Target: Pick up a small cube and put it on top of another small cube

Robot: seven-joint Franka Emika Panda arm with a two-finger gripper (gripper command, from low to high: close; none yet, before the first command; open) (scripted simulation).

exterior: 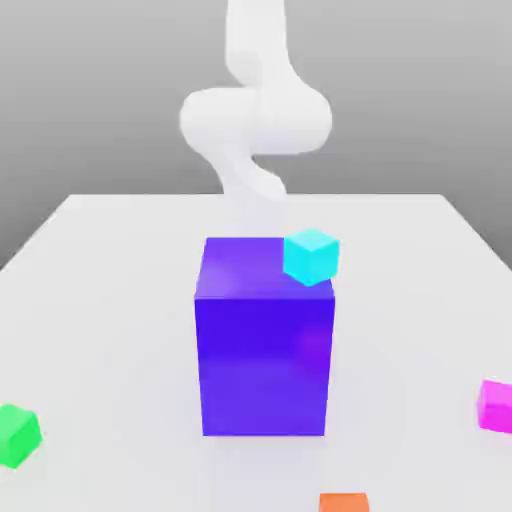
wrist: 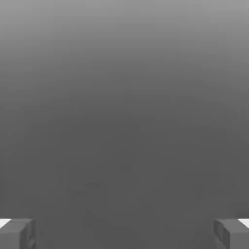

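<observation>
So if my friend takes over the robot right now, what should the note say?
Gripper: open, holding nothing.
Pink cube: on the table at the exterior view's right edge, untouched.
Cyan cube: looks to sit at the big blue block's top right edge.
Green cube: on the table at the exterior view's left edge.
Done: nothing yet.
Left: pick up the pink cube and set it on another small cube.
</observation>
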